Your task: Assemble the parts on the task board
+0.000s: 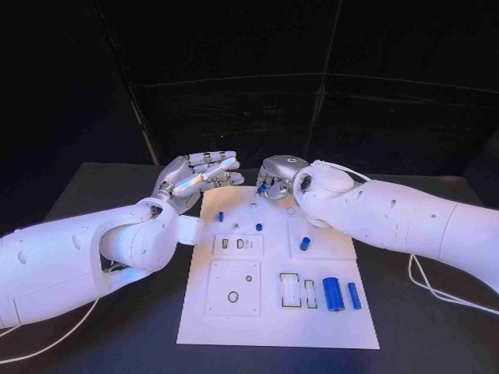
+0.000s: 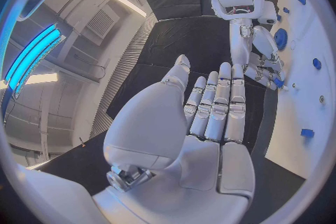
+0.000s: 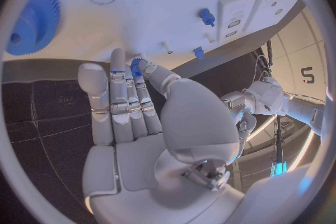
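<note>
a white-armed robot works at the far edge of the flat white plastic task board (image 1: pixel 274 312), where its right silver hand (image 1: pixel 277 181) pinches a small blue plastic part (image 3: pixel 136 66) between thumb and fingertip, apparently setting it down there. the left silver hand (image 1: pixel 196 176) hovers just off the board's far left corner with its fingers straight and together, grasping nothing, likely keeping clear of the working hand. two blue cylinders (image 1: pixel 341 294) lie side by side near the board's front right, beside a pair of rectangular slots (image 1: pixel 297 290). a blue toothed gear (image 3: pixel 31 21) sits on the board close to the right hand. what shape the pinched part has is hard to tell at this size.
</note>
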